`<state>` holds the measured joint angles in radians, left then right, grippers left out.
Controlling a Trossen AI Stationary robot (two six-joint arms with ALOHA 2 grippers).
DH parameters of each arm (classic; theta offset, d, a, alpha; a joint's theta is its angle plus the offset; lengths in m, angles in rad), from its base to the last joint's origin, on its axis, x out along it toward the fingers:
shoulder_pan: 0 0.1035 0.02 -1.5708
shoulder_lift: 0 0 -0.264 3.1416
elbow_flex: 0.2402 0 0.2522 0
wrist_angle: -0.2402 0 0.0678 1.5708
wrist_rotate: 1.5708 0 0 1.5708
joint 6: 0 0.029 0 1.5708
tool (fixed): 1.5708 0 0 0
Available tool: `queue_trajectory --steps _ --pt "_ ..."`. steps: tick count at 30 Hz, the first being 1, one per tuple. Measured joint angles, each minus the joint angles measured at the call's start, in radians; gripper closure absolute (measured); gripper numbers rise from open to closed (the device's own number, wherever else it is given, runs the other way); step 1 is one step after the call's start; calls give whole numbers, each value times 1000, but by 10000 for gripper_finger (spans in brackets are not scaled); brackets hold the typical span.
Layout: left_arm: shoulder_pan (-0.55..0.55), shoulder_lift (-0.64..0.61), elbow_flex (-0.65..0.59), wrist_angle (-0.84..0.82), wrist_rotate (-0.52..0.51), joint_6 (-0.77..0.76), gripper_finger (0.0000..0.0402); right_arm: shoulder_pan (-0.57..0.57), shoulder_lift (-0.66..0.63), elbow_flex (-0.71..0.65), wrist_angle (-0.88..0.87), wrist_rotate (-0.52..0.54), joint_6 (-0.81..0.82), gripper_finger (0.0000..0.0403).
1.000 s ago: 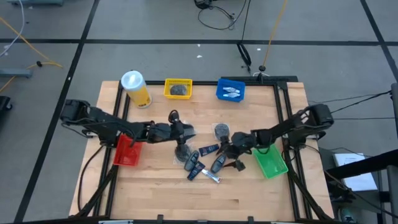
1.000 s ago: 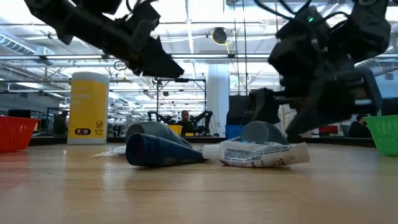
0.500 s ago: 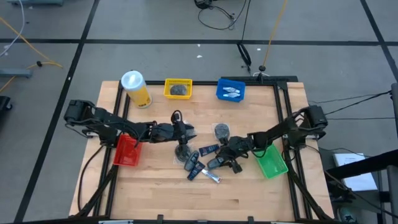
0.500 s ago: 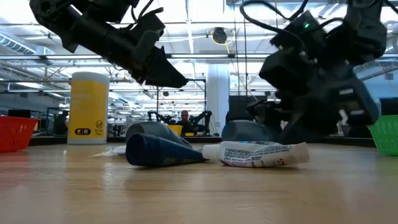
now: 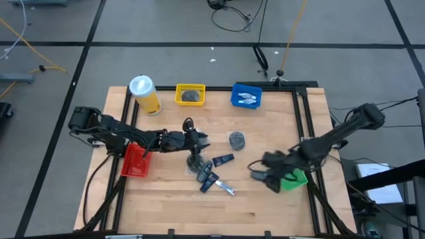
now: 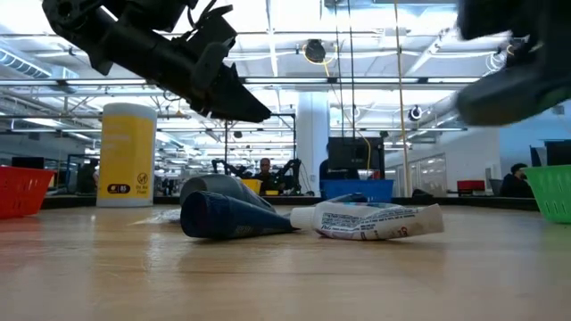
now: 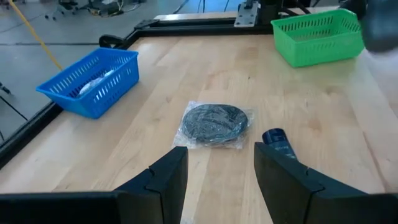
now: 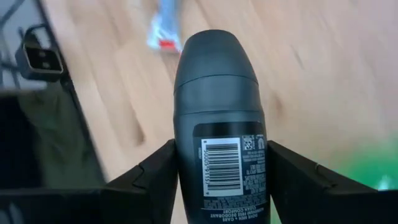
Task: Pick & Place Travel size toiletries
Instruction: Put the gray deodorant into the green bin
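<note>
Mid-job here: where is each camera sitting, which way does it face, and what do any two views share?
High: overhead, straight down; both arms, table.
Low: table height, level across; left pincer overhead, tube.
Left wrist: past its open fingers at bagged disc.
Right wrist: right pincer clamping a bottle.
Shared: high and left wrist both show the green bin.

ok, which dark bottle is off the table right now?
The one clamped in the right gripper, a dark bottle with a barcode label, held by the green bin. The other dark bottles lie on the wood.

Dark bottle (image 8: pixel 219 124) in right claw (image 5: pixel 271 179); grey disc (image 5: pixel 236 139), bottles, white tube (image 6: pixel 375 220) mid-table.
</note>
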<state>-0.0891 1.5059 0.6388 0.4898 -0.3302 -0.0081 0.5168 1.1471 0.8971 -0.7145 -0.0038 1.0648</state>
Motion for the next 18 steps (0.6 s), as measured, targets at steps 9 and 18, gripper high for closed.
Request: queue_trajectory --steps 9,18 --pt "1 0 0 18 0 22 220 208 -116 -11 -399 -2 836 198" --pt "1 0 0 17 0 17 220 203 -63 -198 -314 22 948 193"
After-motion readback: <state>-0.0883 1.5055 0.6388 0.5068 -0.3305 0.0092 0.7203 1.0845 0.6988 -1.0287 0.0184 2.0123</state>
